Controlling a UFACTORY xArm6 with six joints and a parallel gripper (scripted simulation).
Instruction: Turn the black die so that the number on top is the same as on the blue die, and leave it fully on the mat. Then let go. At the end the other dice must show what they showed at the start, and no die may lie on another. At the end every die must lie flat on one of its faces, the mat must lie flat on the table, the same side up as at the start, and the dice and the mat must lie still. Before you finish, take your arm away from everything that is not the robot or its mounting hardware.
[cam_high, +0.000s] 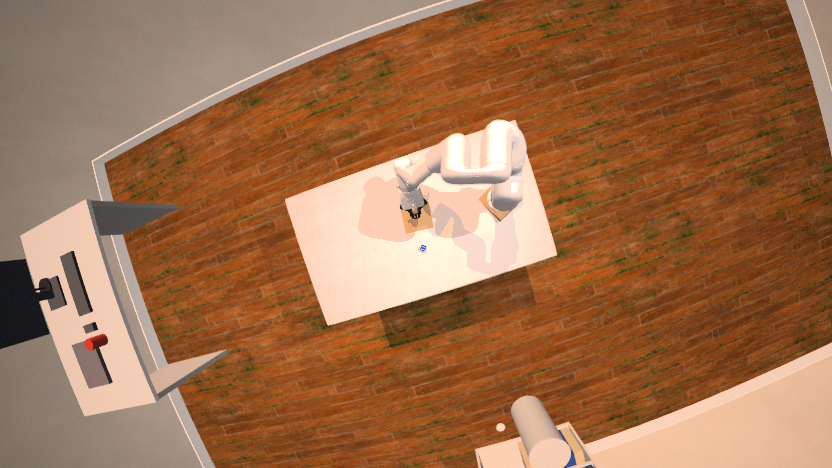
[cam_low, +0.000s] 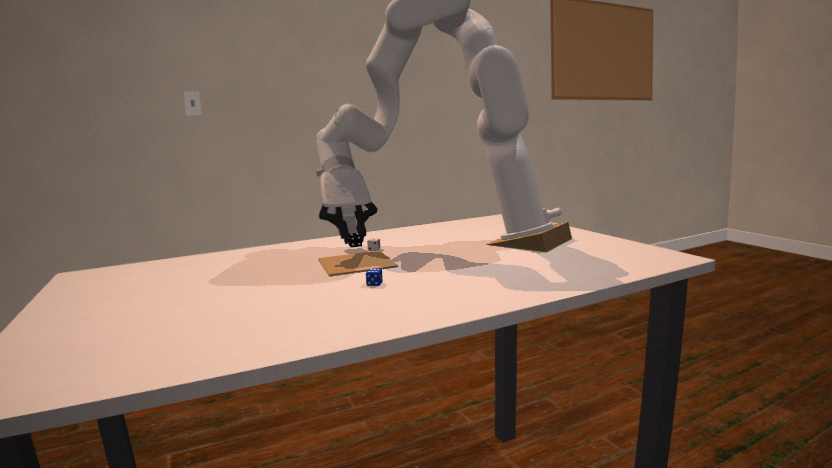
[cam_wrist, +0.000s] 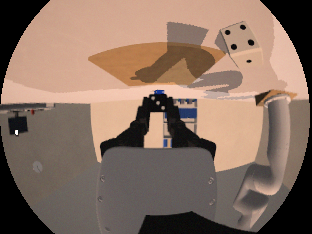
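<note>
I have the end effector (cam_low: 352, 237) clamped narrowly on the black die (cam_low: 353, 239), just above the mat (cam_low: 356, 263) toward the counter's (cam_low: 174, 325) far edge; next, set down flat, release.

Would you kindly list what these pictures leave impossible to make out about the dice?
- Blue die top number: too small in the top view, edge-on in the exterior view, hidden behind the gripper in the wrist view.
- Black die top face: covered by the gripper in the top view, clamped between fingers elsewhere.
- White die on or off the mat: unclear.
</note>
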